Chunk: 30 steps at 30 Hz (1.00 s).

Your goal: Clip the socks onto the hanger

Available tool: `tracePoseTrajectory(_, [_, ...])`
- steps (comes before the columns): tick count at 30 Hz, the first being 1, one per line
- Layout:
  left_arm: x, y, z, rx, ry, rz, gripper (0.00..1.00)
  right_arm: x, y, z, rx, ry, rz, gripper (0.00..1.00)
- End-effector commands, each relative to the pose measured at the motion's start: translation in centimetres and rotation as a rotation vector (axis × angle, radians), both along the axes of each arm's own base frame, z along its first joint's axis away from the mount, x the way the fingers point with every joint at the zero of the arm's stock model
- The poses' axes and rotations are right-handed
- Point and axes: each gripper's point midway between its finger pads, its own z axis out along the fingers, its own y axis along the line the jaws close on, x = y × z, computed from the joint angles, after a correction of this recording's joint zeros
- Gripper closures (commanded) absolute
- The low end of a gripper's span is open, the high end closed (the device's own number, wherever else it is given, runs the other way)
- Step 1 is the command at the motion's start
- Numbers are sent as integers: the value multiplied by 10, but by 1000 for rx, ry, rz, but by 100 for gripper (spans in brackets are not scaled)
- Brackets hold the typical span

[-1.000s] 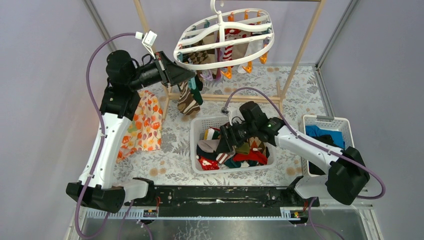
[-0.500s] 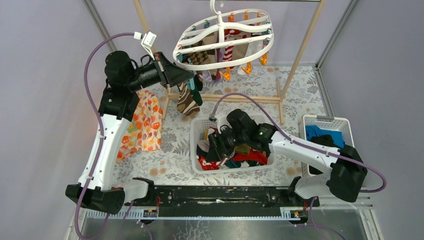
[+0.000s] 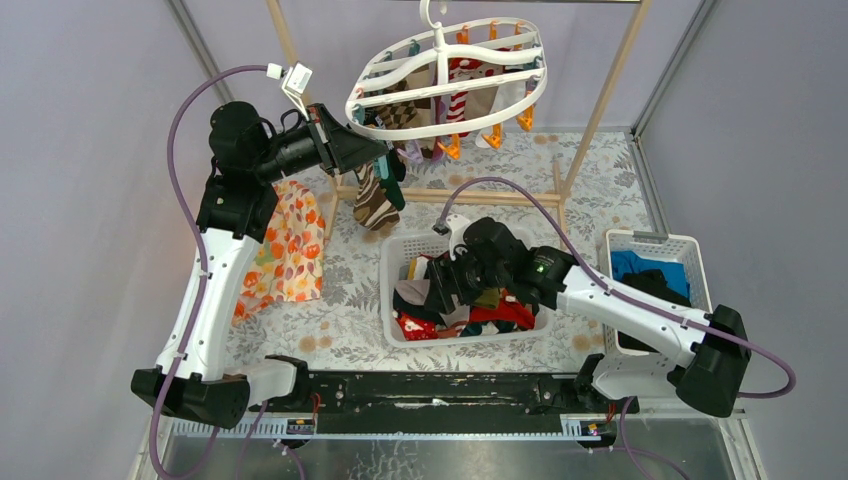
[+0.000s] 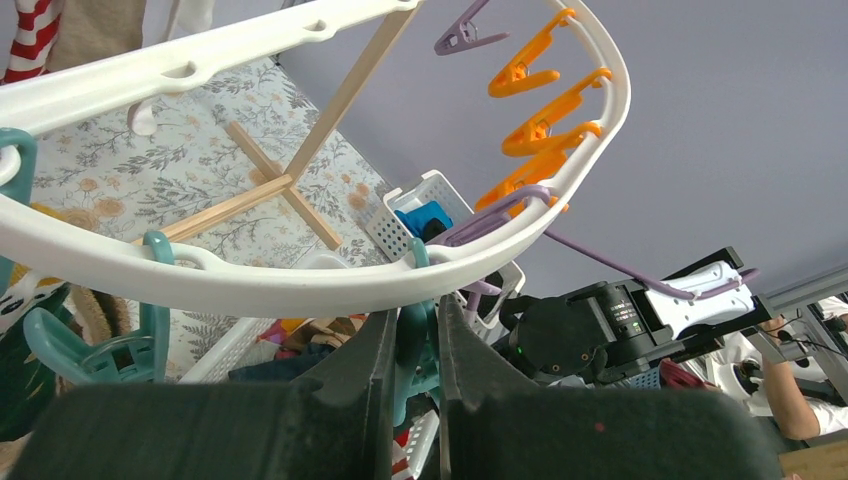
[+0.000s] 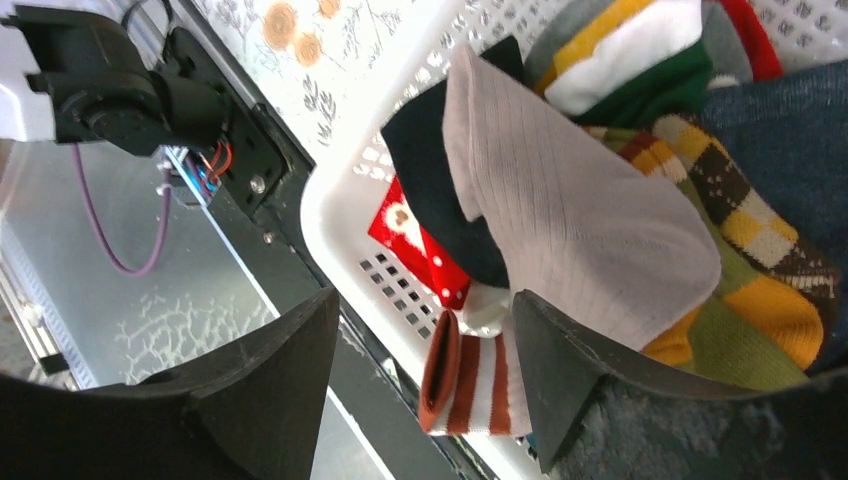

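The white oval hanger point(image 3: 430, 134) hangs from the wooden rack with several socks point(image 3: 460, 95) clipped under it. My left gripper point(image 3: 385, 160) is at its near-left rim point(image 4: 250, 285), shut on a teal clip point(image 4: 415, 345). A brown striped sock point(image 3: 375, 200) dangles just below. My right gripper point(image 3: 440, 285) stands open low over the white basket point(image 3: 385, 290) of mixed socks point(image 3: 495, 312). In the right wrist view a rust-and-white striped sock point(image 5: 480, 385) lies between the open fingers point(image 5: 425, 340), beside a pale ribbed sock point(image 5: 580, 220).
An orange floral cloth point(image 3: 290, 245) hangs at the left. A second white basket point(image 3: 680, 243) with blue and black clothes stands at the right. The rack's wooden legs and crossbar point(image 3: 500, 197) run behind the sock basket. Purple cables loop off both arms.
The right arm shifted over the sock basket, its wrist going left and then a little back, its elbow swinging right. The left arm stayed at the clip.
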Motion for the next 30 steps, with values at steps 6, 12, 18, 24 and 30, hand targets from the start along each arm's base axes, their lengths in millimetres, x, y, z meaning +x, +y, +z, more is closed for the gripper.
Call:
tracePoseTrajectory(6, [-12, 1, 9, 3, -41, -15, 96, -41, -24, 23, 74, -130, 261, 34])
tracePoseTrajectory(12, [-12, 2, 11, 0, -43, -14, 96, -46, -33, 13, 11, -212, 424, 34])
tracePoseTrajectory(18, [-13, 2, 10, 3, -42, -13, 95, -45, -24, 7, -14, -239, 476, 35])
tracePoseTrajectory(24, [-12, 1, 10, 4, -39, -14, 95, -53, -17, -3, -52, -261, 528, 38])
tracePoseTrajectory(30, [-12, 1, 10, 6, -38, -15, 95, -57, -17, -16, -109, -269, 566, 42])
